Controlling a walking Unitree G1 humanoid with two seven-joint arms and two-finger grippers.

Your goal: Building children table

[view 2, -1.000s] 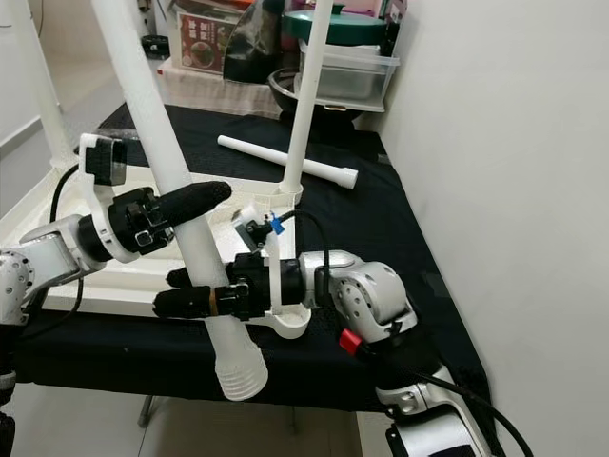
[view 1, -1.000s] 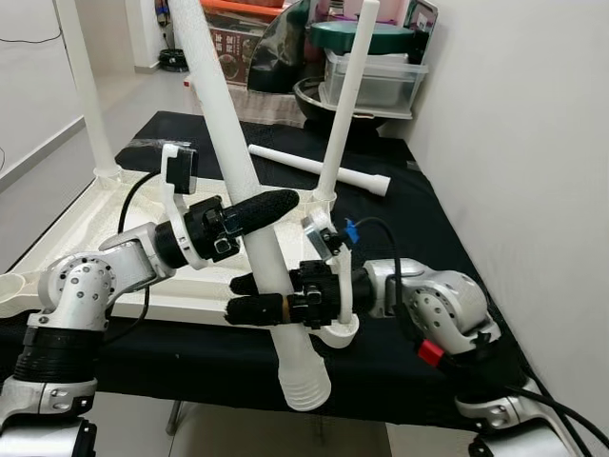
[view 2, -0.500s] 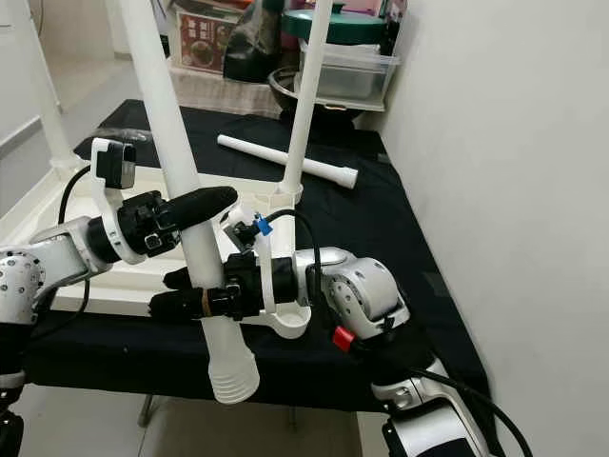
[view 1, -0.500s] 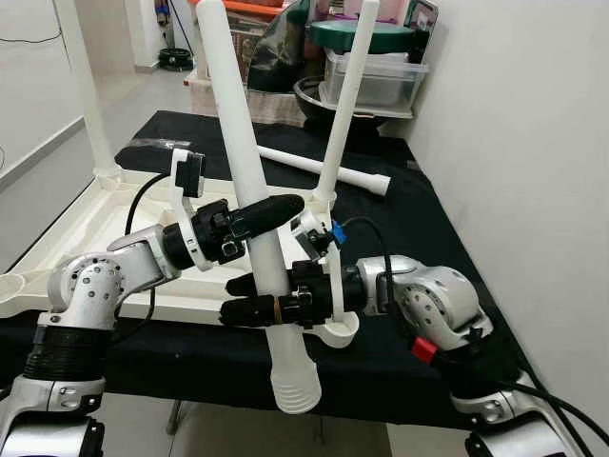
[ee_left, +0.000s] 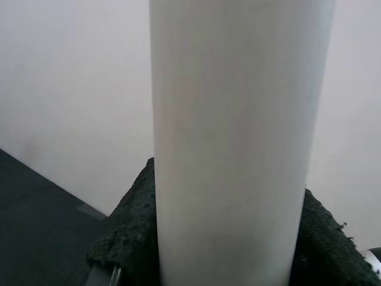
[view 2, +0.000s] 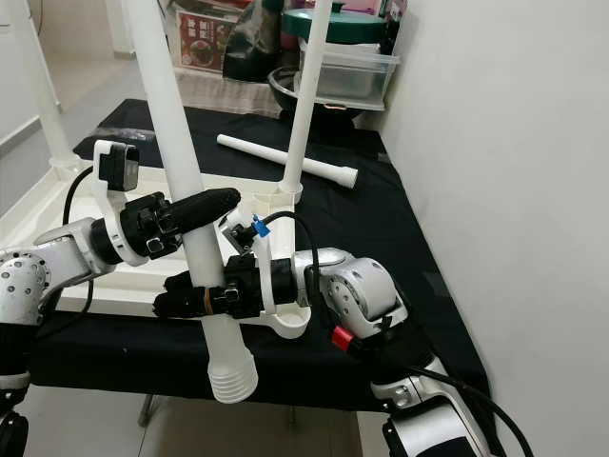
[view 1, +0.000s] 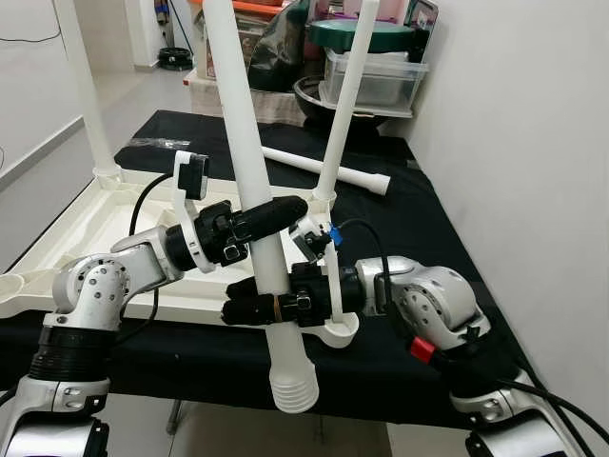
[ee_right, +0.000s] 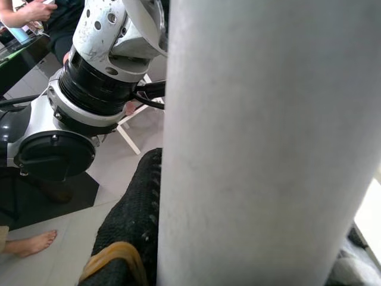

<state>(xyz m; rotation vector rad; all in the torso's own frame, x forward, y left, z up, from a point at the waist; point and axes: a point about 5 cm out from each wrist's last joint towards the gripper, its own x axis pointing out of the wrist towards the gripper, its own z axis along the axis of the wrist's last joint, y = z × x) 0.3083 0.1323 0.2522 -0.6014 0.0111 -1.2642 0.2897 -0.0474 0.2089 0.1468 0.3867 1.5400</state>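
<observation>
held leg: long white table leg (view 1: 249, 181), near upright with a slight tilt, ribbed end (view 1: 293, 386) hanging below the front edge of the black-covered table (view 1: 419, 238), just off it.
left gripper: my left gripper (view 1: 262, 217) clamped on the held leg about mid-length; one black finger lies across its front, pointing to my right. Forearm roughly level, elbow bent, out over the tabletop.
right gripper: my right gripper (view 1: 257, 301) closed on the same leg, lower down, just under the left one; fingers point to my left, forearm level along the table's front edge.
wrist views: leg runs between the black pads (ee_left: 128, 238) on the left; same on the right, pad (ee_right: 134, 208) touching the leg.
tabletop: white children's tabletop (view 1: 76, 228) lies upside down on the table's left part, corner socket (view 1: 335, 331) at the front edge just beside my right wrist.
fitted legs: one leg (view 1: 344, 95) stands in the far right corner socket, another (view 1: 84, 86) at the far left corner.
spare leg: lies flat (view 1: 319, 169) on the black cover towards the far edge, behind the tabletop.
</observation>
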